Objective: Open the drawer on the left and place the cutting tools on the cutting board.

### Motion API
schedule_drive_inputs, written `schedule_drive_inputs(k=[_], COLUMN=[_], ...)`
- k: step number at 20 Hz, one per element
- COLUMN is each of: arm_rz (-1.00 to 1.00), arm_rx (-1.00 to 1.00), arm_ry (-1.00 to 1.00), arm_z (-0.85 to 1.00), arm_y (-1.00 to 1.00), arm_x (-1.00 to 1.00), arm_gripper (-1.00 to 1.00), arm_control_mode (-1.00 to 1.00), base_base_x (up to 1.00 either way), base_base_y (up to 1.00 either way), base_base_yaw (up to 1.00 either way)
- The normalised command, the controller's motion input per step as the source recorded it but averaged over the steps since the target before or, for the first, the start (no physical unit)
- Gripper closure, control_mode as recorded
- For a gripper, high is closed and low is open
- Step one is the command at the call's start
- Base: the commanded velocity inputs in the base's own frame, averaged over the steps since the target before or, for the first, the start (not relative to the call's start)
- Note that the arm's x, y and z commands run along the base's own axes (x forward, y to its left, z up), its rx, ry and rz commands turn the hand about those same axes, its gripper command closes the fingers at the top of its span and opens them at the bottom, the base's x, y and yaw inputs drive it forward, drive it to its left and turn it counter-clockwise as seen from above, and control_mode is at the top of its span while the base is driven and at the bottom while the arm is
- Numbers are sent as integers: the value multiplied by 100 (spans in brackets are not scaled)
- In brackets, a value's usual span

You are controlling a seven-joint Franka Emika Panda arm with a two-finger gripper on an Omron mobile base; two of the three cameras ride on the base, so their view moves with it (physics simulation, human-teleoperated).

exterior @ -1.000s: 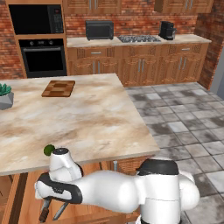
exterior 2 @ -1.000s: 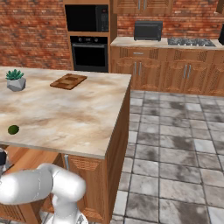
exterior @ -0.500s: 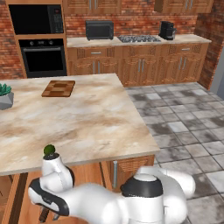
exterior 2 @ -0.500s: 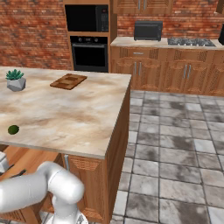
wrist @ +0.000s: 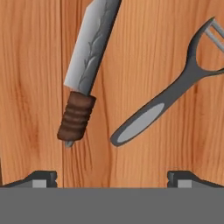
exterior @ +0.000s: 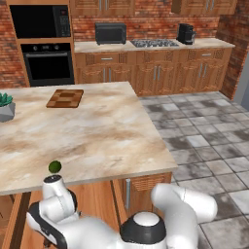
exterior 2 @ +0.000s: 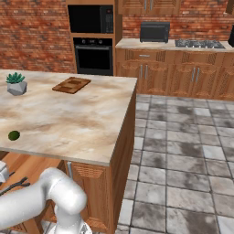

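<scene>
The drawer [exterior 2: 27, 167] stood pulled out under the near edge of the island counter [exterior: 97, 136], its reddish wooden floor showing below the marble top in both base views. On that floor, in the hand view, lay the two cutting tools: a knife [wrist: 85, 70] with a grey blade and a ribbed brown handle, and just beside it a dark-grey peeler [wrist: 166, 94] with a forked head and a pale inlay in its grip. The two lay apart, not touching, both slanting the same way. The gripper [wrist: 111, 178] hung over them with its fingers [wrist: 41, 178] spread wide, one tip at each lower corner of the hand view, holding nothing. The white arm reached down from the base into the drawer space. The cutting board [exterior: 65, 98] rested flat on the far part of the counter, well apart from the drawer. A small green fruit [exterior: 55, 167] sat near the counter's front edge, and a potted plant [exterior 2: 16, 83] stood at its far left side.
</scene>
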Motion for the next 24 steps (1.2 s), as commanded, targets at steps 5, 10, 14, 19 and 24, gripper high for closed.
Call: schedule_drive_inputs(k=[5, 10, 14, 19, 24], arm_rz=[0, 0, -1, 0, 0], arm_rx=[0, 0, 0, -3, -4], arm_ry=[0, 0, 0, 0, -1], arm_z=[-22, -23, -23, -26, -25], arm_y=[18, 24, 24, 18, 13], arm_x=[9, 10, 8, 8, 10], arm_gripper=[-100, -100, -100, -100, -100], arm_control_mode=[-100, -100, -100, -100, -100], base_base_x=[0, 0, 0, 0, 0], base_base_y=[0, 0, 0, 0, 0], base_base_yaw=[0, 0, 0, 0, 0])
